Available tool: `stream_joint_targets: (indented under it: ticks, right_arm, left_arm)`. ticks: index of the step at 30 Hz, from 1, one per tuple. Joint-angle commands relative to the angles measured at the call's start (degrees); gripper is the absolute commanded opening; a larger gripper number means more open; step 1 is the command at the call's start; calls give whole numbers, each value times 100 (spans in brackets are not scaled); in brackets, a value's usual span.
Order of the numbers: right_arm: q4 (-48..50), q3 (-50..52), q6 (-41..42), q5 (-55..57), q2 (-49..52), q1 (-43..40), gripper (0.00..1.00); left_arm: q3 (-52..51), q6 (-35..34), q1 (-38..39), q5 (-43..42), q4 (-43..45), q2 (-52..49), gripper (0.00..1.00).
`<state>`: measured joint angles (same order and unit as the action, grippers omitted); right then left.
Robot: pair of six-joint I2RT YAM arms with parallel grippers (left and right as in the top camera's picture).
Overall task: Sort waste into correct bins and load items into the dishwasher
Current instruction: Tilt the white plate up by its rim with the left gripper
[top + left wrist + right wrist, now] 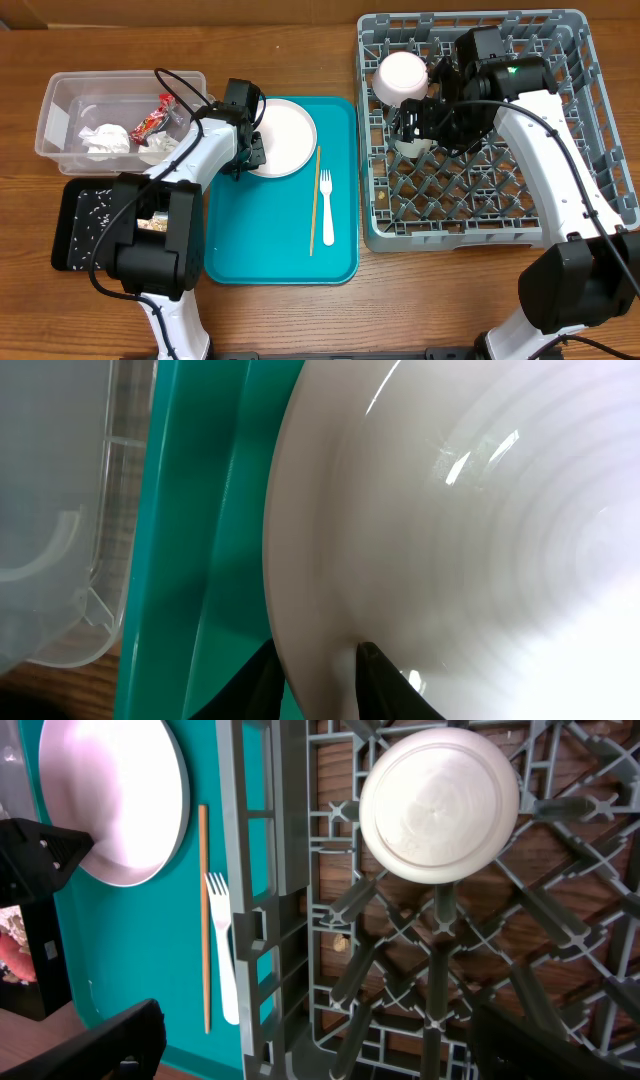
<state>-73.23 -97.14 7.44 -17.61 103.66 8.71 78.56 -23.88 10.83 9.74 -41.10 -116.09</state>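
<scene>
While left pincer (316,652) straddles the plate (450,540) rim — right pincer (318,1020) gapes.

plate (285,138) flat on teal tray (260,255) | fork (326,208) + chopstick (314,200) beside it | bowl (402,77) upside-dn in rack (603,150) | napkins (105,140), wrapper (152,121) in clr tub (50,112)

Overhead looks straight down; left wrist presses close to the plate (450,540), which right wrist also sees from higher.

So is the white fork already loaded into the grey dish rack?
No, the white fork lies on the teal tray beside the chopstick, outside the grey dish rack.
</scene>
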Motion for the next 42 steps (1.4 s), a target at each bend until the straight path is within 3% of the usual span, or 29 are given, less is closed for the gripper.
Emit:
stream_joint_targets:
  ticks: [1,4,10,16,42]
  right_arm:
    - [7,9,-46,17,-142,-4,100]
    - [7,9,-46,17,-142,-4,100]
    - [9,9,-46,17,-142,-4,100]
    - [79,7,-44,15,-142,-7,100]
    - [111,-11,-44,13,-144,-7,100]
  left_arm:
    - [-59,-83,-31,116,-26,-81,25]
    - [-59,-83,-31,116,-37,-81,18]
    - [-50,-79,-31,114,-83,-81,17]
    - [33,-79,-31,114,-195,-79,4]
    - [225,-103,-31,280,-485,243,4]
